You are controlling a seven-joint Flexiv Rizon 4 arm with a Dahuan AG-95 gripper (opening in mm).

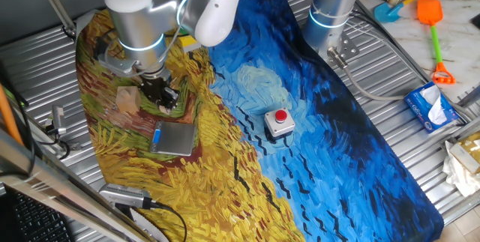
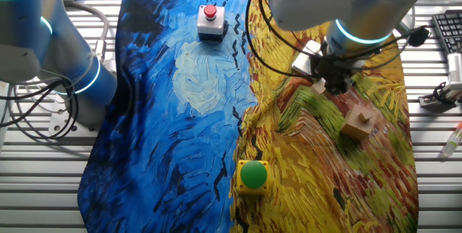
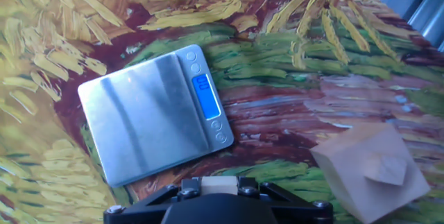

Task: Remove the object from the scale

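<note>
One fixed view: the arm (image 1: pixel 142 17) reaches down over the yellow side of the painted cloth (image 1: pixel 315 159) covering the surface, w/ the hand (image 1: pixel 161 97) hanging just beyond the far edge of the scale (image 1: pixel 174 138); something small and pale sits betw. the fingers but too small to make out here. The scale plate looks bare. A pinkish-tan block (image 1: pixel 126 98) lies beside the hand, and a grey box w/ red button (image 1: pixel 279 122) stands well apart on the blue side. Off the cloth are a tissue pack (image 1: pixel 433 107) and an orange toy shovel (image 1: pixel 433 32); no readable writing. The other fixed view: the hand (image 2: pixel 334 83) is raised above the cloth, near the block (image 2: pixel 359 122), which has a small piece on top; a green button on a yellow box (image 2: pixel 253 175) sits near the front edge, and the red button box (image 2: pixel 210 21) is farther back. Scale only partly visible here. Hand view: the scale (image 3: pixel 149 116) lies flat, plate empty, its blue display strip lit but digits too blurred to read. The object (image 3: pixel 219 185) sits at the bottom edge, clamped betw. the fingers of the hand (image 3: pixel 219 195), off the scale. The block (image 3: pixel 371 168) rests to the right.
</note>
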